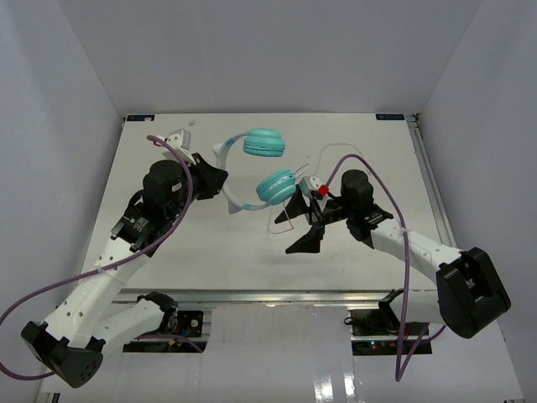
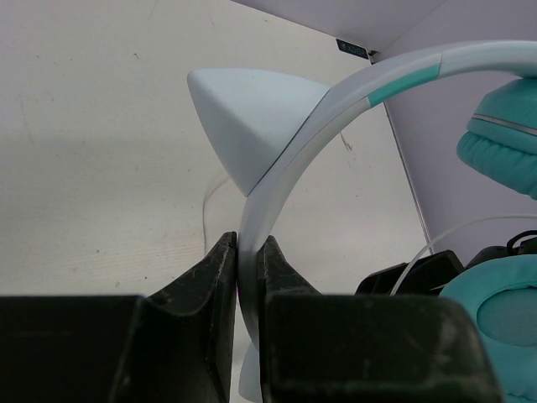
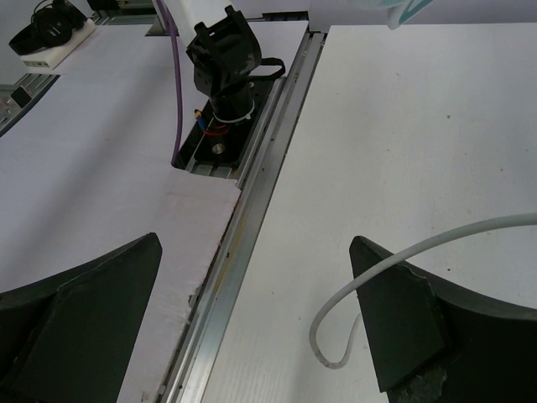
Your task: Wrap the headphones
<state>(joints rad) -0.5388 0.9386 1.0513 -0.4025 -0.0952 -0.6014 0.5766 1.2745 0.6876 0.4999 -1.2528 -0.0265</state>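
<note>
We see the headphones [image 1: 228, 189] held by their pale headband [image 2: 285, 176], pinched tight between the left fingers [image 2: 205, 290]. A pointed white ear [image 2: 252, 117] stands on the band. The two round teal ear cups [image 1: 265, 143] hang above mid-counter, and the thin white cord [image 3: 403, 256] trails off rightward, its end curled.

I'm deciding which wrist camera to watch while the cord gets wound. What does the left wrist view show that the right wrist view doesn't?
Only the left wrist view: the left gripper shut on the pale headband, its pointed ear piece, and the teal ear cups. Only the right wrist view: the right gripper open and holding nothing, the cord with its loose end, a metal rail and a black arm base. Both: the thin white cord and the white table.
</note>
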